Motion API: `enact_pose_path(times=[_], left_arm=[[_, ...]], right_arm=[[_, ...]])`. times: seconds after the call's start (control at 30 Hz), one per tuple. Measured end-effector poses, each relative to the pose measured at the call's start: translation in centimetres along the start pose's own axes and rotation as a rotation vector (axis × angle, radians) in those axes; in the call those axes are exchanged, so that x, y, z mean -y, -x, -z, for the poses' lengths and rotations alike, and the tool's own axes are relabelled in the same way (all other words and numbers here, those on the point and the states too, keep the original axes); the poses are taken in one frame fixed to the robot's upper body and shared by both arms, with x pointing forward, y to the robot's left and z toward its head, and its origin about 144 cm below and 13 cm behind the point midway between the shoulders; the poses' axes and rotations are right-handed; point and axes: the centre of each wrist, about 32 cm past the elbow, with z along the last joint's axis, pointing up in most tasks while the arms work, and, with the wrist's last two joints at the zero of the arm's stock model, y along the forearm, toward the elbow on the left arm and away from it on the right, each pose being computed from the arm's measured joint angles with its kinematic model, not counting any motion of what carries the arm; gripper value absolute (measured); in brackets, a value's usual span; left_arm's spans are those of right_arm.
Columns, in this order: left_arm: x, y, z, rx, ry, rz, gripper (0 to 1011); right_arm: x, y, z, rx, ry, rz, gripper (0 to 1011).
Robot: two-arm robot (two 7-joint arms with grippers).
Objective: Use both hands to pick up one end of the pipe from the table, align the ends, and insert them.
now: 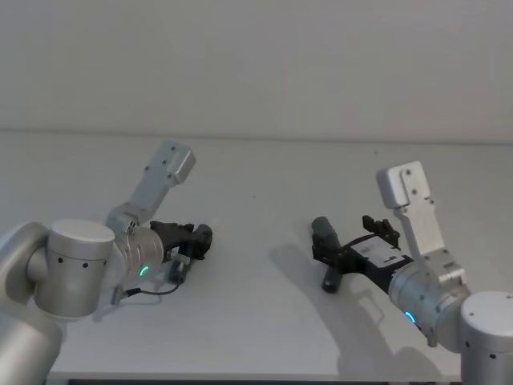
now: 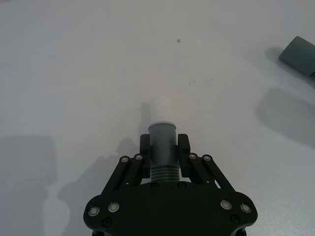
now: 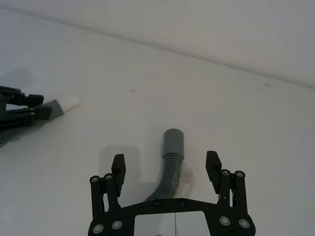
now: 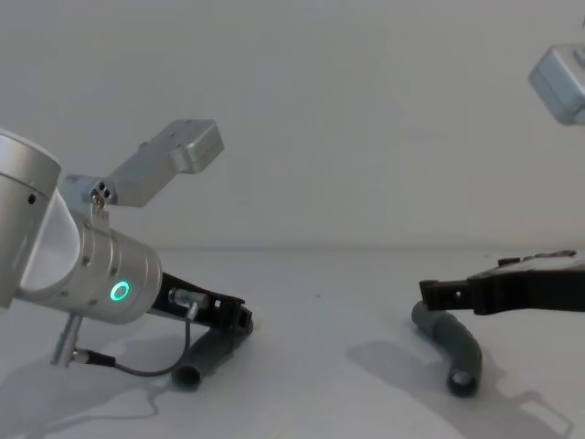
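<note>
- Left gripper point(image 2: 162, 146) clamps 1 hose piece point(image 2: 162, 132), white tip point(image 2: 160, 109) jutting ahead.
- Right gripper point(image 3: 166, 163) gapes wide, with the other hose piece point(image 3: 173, 143) just below its fingers on the table point(image 3: 246, 113).

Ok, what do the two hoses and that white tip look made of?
Left hose, held by the left gripper, and right hose, on the table below the open right gripper: likely flexible rubber or soft plastic, matte dark grey, ribbed and bent. Tip: probably hard plastic, smooth matte white.
</note>
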Motion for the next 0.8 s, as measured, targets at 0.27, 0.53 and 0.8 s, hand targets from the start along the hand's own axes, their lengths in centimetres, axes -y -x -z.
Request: enact_pose_path(times=[0.27,0.53,0.8], left_arm=[[0.0,0.0,0.0,0.000,0.000,0.000,317],[0.0,0.0,0.0,0.000,0.000,0.000,317],[0.0,0.0,0.0,0.000,0.000,0.000,317]], right_arm=[[-0.8,0.2,-0.2,0.018,0.028,-0.031,1001],[-1.5,0.2,-0.4,0.026,0.058,-0.062,1001],[-2.0,-0.1,-0.7,0.019,0.094,-0.081,1001]])
